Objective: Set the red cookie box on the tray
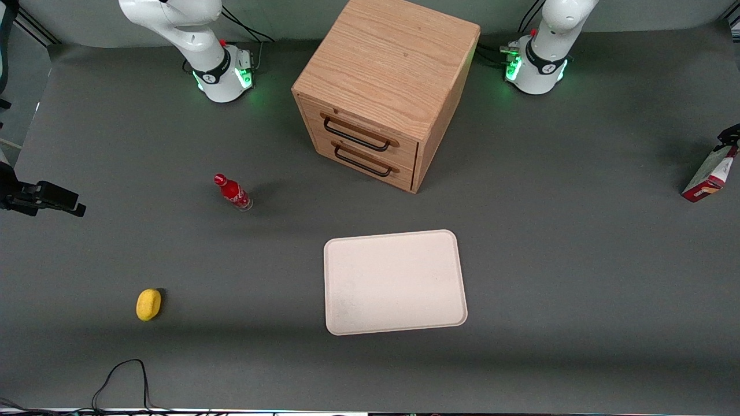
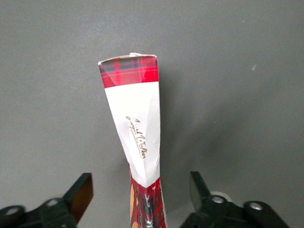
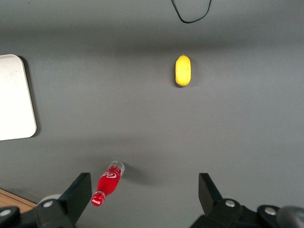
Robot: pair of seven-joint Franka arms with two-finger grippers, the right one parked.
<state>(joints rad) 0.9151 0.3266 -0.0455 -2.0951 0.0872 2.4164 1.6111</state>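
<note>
Gripper of the working arm hangs wide open around the thin red-and-white cardboard cookie box, fingers clear of both faces. Closing squarely on the flat sides looks best before carrying it to the bare cream-white rectangular tray.

The tray is set nearer the front camera than the drawer cabinet, and the red cookie box is found well apart toward the working arm's end, straddled by the spread gripper.
</note>
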